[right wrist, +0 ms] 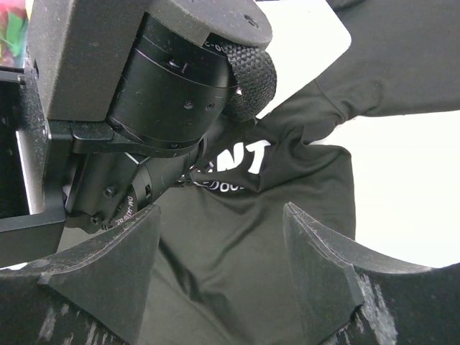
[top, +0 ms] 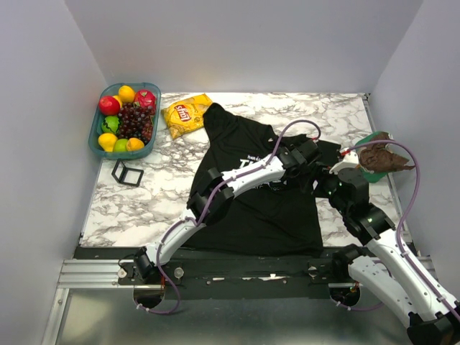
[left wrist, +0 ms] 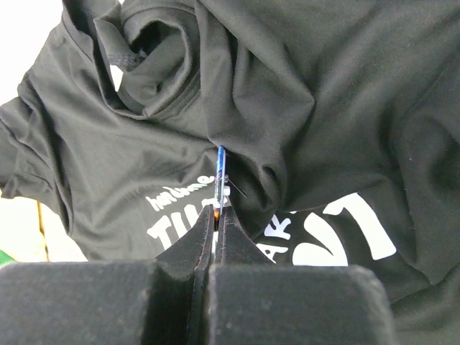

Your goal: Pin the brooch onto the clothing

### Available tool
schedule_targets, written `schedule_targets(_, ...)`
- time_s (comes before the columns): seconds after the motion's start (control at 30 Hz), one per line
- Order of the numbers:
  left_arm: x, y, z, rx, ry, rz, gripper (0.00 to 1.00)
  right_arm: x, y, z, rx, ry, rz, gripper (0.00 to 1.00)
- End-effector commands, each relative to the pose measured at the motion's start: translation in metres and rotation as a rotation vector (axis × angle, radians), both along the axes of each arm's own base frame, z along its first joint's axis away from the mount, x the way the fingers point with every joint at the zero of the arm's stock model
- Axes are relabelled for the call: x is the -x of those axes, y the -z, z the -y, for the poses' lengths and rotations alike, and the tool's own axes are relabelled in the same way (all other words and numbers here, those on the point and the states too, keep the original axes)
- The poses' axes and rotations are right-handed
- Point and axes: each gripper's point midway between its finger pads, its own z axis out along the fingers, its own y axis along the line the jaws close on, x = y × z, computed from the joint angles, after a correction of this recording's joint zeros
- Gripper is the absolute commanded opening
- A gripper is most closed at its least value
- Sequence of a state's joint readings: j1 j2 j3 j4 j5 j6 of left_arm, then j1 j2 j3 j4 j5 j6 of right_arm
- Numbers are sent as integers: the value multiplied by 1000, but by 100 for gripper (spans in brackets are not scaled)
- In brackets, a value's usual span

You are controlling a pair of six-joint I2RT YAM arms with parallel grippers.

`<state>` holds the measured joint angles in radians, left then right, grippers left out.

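Pinching brooch edge-on over clothing

Brooch seemingly edge-on, face hidden; T-shirt print partly lost in folds.

Marble-patterned table, white veined with grey, boxed in on three sides by a left wall, back wall and right wall, all plain pale grey. Along the near edge, a black strip beside a ribbed aluminium rail. Below that, a dull grey surface. Soft, even light with faint shadows.
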<state>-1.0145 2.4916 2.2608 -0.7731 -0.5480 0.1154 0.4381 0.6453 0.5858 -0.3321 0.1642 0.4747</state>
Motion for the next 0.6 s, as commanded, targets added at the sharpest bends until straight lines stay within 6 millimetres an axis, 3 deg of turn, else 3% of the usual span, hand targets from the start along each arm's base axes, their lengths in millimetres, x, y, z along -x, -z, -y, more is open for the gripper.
schedule_targets(0.0,2,1,5,-55,20,40,0,0,-1,-4,-22,-13,12,77)
schedule_targets(0.57,21,4,30,-122,113,96,0,0,1,-3,-24,-7,9,77)
